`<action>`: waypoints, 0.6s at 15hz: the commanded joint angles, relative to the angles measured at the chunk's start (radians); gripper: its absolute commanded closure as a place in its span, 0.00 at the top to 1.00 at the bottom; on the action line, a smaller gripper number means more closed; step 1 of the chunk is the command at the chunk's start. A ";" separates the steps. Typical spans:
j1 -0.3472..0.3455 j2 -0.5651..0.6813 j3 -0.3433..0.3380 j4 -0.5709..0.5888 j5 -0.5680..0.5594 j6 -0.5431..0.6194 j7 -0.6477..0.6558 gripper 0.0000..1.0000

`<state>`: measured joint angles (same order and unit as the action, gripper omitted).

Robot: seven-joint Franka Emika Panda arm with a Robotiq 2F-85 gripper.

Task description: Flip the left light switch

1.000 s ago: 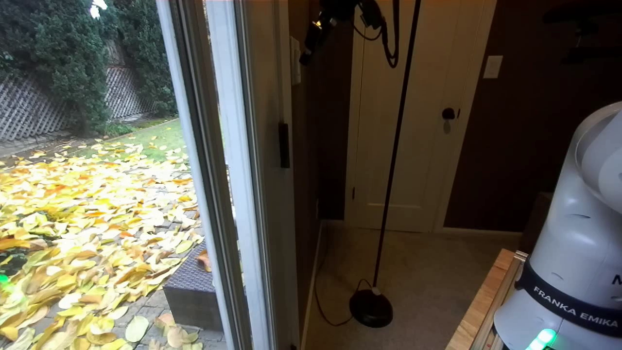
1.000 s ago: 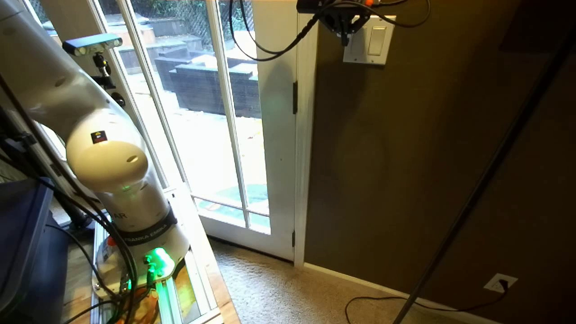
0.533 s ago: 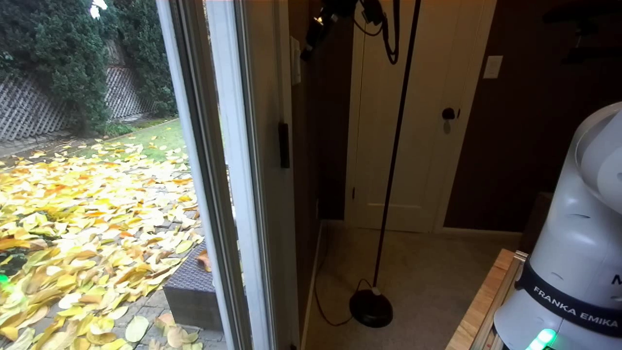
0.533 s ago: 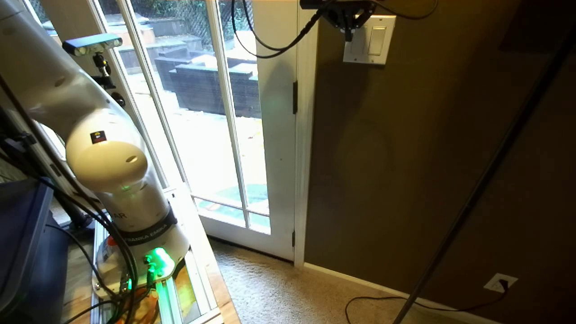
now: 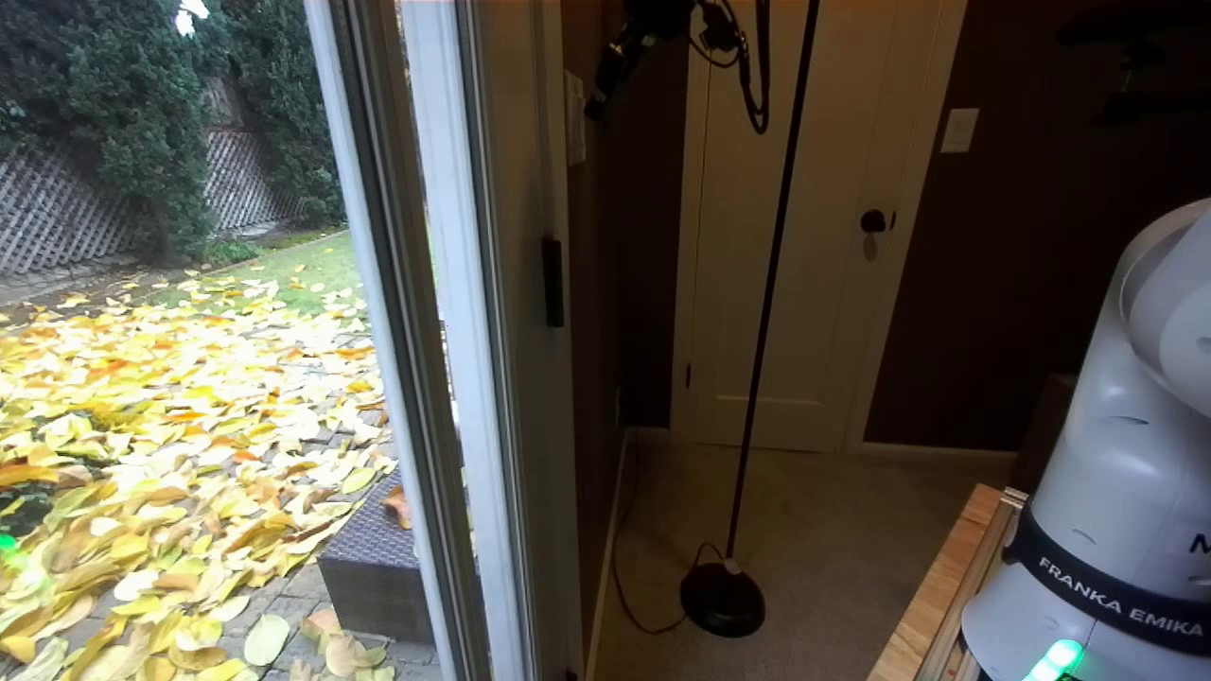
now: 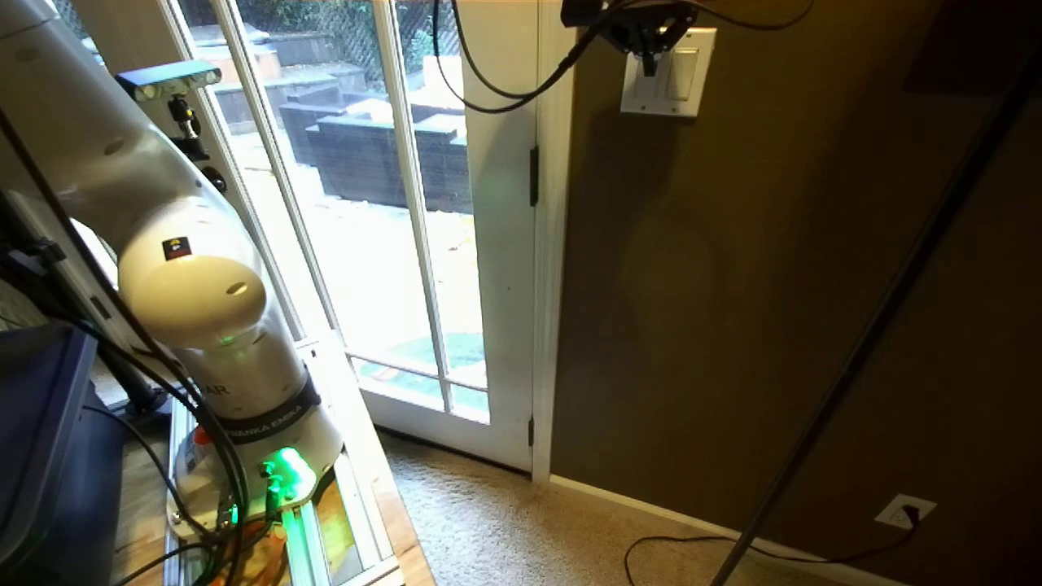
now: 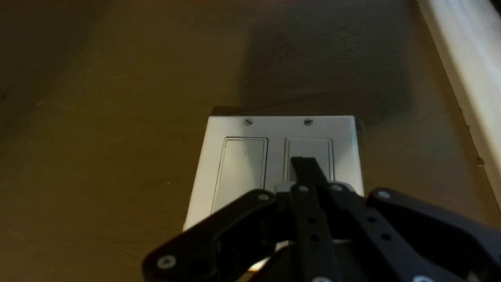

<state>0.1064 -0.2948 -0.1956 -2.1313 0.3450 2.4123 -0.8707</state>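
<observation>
The white wall plate [image 6: 696,96] carries two flat rockers side by side. It shows at a slant in an exterior view [image 5: 575,118] and face-on in the wrist view [image 7: 203,168]. The left light switch, the rocker nearer the door frame, shows in the wrist view [image 7: 313,148], on the right there; its lower part is hidden behind my gripper [image 7: 307,162]. The other rocker [image 7: 242,164] lies beside it. My gripper, also in both exterior views [image 6: 649,69] [image 5: 594,107], is shut with fingertips together and nothing between them. The tip overlaps the left switch; I cannot tell whether it touches.
A white door frame [image 6: 553,285] runs beside the plate, also in the wrist view [image 7: 465,78]. Cables [image 6: 521,96] hang from the gripper. A black lamp pole [image 5: 771,274] with a round base [image 5: 722,601] stands near. A smaller white plate [image 5: 959,130] is by the far door.
In an exterior view my gripper has moved right along the plate, from its left part to over the left rocker, with its cables. It stayed shut.
</observation>
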 commanded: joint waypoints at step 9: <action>0.010 0.033 0.015 0.014 0.053 0.061 -0.020 0.00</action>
<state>0.1076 -0.2714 -0.1878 -2.1311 0.3520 2.4526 -0.8729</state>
